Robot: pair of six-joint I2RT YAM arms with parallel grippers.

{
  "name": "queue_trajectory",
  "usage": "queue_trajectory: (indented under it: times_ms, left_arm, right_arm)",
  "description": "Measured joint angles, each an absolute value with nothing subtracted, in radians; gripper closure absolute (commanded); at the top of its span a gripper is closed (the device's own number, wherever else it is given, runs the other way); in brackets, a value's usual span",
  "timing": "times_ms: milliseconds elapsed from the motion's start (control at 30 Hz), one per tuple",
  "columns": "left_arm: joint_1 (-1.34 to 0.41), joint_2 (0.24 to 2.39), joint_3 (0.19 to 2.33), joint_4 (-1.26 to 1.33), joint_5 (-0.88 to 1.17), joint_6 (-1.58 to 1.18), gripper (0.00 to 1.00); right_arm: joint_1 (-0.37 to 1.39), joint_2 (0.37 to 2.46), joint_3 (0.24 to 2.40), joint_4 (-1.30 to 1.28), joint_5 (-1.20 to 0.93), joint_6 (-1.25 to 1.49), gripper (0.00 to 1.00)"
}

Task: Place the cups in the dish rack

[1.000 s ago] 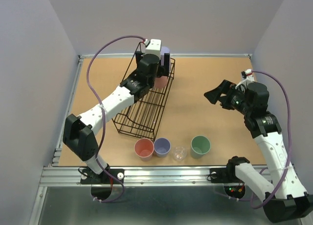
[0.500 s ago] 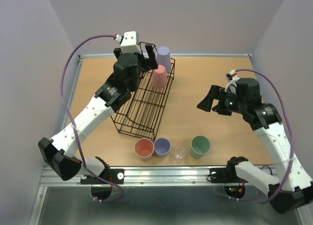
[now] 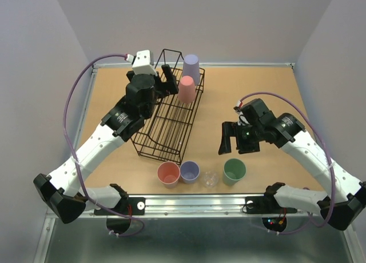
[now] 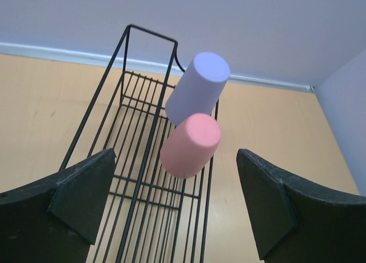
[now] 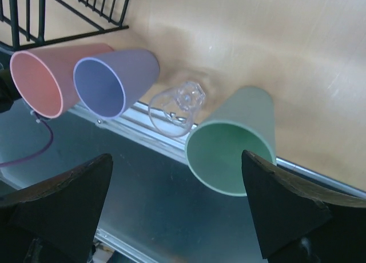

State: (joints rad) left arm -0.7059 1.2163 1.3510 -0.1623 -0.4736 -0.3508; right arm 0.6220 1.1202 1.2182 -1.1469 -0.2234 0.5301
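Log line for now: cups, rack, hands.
dish rack: lavender cup, pink cup inverted | table: salmon cup, purple cup, clear cup, green cup upright | left hand: open, empty | right hand: open, empty

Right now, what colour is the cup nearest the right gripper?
Mint green cup; clearest in right wrist view.

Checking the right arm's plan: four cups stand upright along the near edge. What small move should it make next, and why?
Probably lower the open right gripper onto the mint green plastic tumbler and close on it. The gripper hovers just beyond that upright cup, the nearest in the row.
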Motion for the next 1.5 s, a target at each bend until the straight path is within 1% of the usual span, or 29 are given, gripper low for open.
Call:
queue_trajectory:
  times_ms: [167, 367, 433, 500, 533, 600, 667, 733, 833, 900, 933, 1000, 1033, 1133, 1167, 1233, 1267, 1333, 1500]
  left_arm:
    - [-0.706, 1.149, 1.284, -0.196, -0.465, -0.376, 0.02]
    - [-0.706, 1.136, 1.283, -0.199, -0.445, -0.376, 0.02]
    - [-0.706, 1.139, 1.283, -0.199, -0.438, -0.375, 0.02]
    - [-0.706, 1.143, 1.283, -0.199, -0.434, -0.372, 0.02]
    - [-0.706, 1.147, 1.283, -0.2, -0.431, -0.367, 0.02]
    - [-0.706, 1.15, 1.283, -0.2, -0.426, -0.36, 0.02]
    - [-0.706, 1.151, 1.283, -0.2, -0.424, -0.353, 0.02]
    - [-0.706, 1.151, 1.283, -0.199, -0.422, -0.347, 0.02]
    - [-0.706, 1.151, 1.28, -0.199, -0.422, -0.337, 0.02]
    - [-0.706, 1.147, 1.271, -0.198, -0.422, -0.331, 0.02]
    - [-0.706, 1.145, 1.265, -0.199, -0.422, -0.329, 0.02]
    - [-0.706, 1.141, 1.253, -0.199, -0.422, -0.321, 0.02]
    - [-0.706, 1.138, 1.248, -0.2, -0.422, -0.317, 0.01]
    - [-0.706, 1.127, 1.234, -0.202, -0.424, -0.301, 0.01]
    - [-0.706, 1.122, 1.232, -0.204, -0.425, -0.295, 0.01]
    - [-0.705, 1.115, 1.232, -0.205, -0.427, -0.287, 0.01]
    - [-0.705, 1.11, 1.232, -0.206, -0.427, -0.282, 0.01]
    - [-0.702, 1.102, 1.232, -0.207, -0.427, -0.273, 0.01]
    - [-0.696, 1.096, 1.232, -0.208, -0.427, -0.256, 0.01]
  right_arm:
    - [0.666, 1.069, 1.214, -1.19, -0.224, 0.579, 0.05]
    - [0.733, 1.059, 1.139, -1.179, -0.221, 0.648, 0.1]
    - [0.781, 1.074, 1.113, -1.171, -0.205, 0.678, 0.1]
    - [0.839, 1.102, 1.098, -1.158, -0.184, 0.708, 0.11]
    - [0.86, 1.114, 1.095, -1.155, -0.171, 0.723, 0.14]
    - [0.886, 1.133, 1.084, -1.136, -0.145, 0.746, 0.17]
    - [0.892, 1.142, 1.073, -1.127, -0.126, 0.763, 0.23]
    - [0.892, 1.148, 1.055, -1.11, -0.105, 0.775, 0.26]
    - [0.894, 1.171, 1.034, -1.09, -0.082, 0.787, 0.36]
    - [0.901, 1.198, 1.031, -1.087, -0.066, 0.791, 0.39]
    - [0.906, 1.212, 1.031, -1.082, -0.058, 0.794, 0.45]
    - [0.915, 1.235, 1.031, -1.072, -0.047, 0.795, 0.52]
    - [0.919, 1.246, 1.031, -1.066, -0.043, 0.796, 0.62]
    - [0.929, 1.271, 1.031, -1.06, -0.034, 0.801, 0.77]
    - [0.931, 1.279, 1.031, -1.059, -0.033, 0.802, 0.87]
    - [0.935, 1.288, 1.031, -1.054, -0.022, 0.805, 0.92]
    - [0.937, 1.288, 1.036, -1.064, -0.016, 0.805, 0.98]
    - [0.937, 1.284, 1.037, -1.073, -0.002, 0.807, 1.0]
    - [0.939, 1.314, 1.072, -1.109, 0.031, 0.805, 1.0]
